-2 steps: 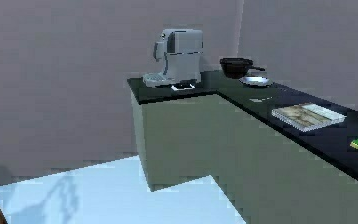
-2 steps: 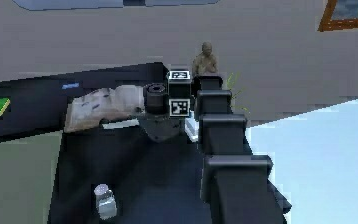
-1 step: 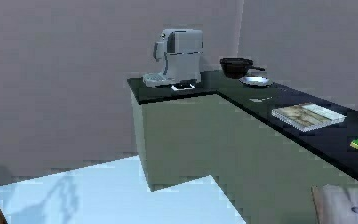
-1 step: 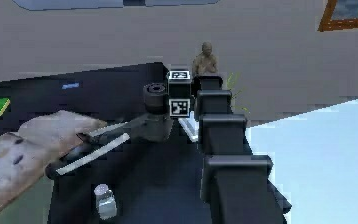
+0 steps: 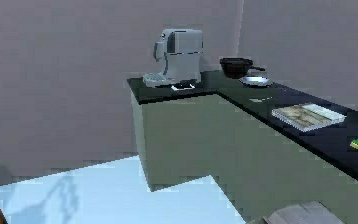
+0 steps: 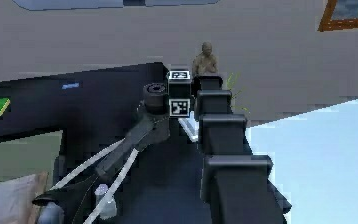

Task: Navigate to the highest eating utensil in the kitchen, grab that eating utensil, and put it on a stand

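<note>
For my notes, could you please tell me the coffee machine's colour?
The coffee machine is silver-grey; forward view.

You've got plain grey walls [image 5: 57, 70] and a pale blue floor [image 5: 107, 190]. An L-shaped counter [image 5: 187, 130], dark top w/ grey-green fronts, runs along the forward view's right. In the arm side view, a small statue [image 6: 205, 58] stands by the far wall, w/ a framed pic [image 6: 349, 12] top right.

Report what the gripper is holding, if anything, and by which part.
It cannot be told. The far end of the gripper merges with the dark countertop behind it and cannot be made out.
</note>
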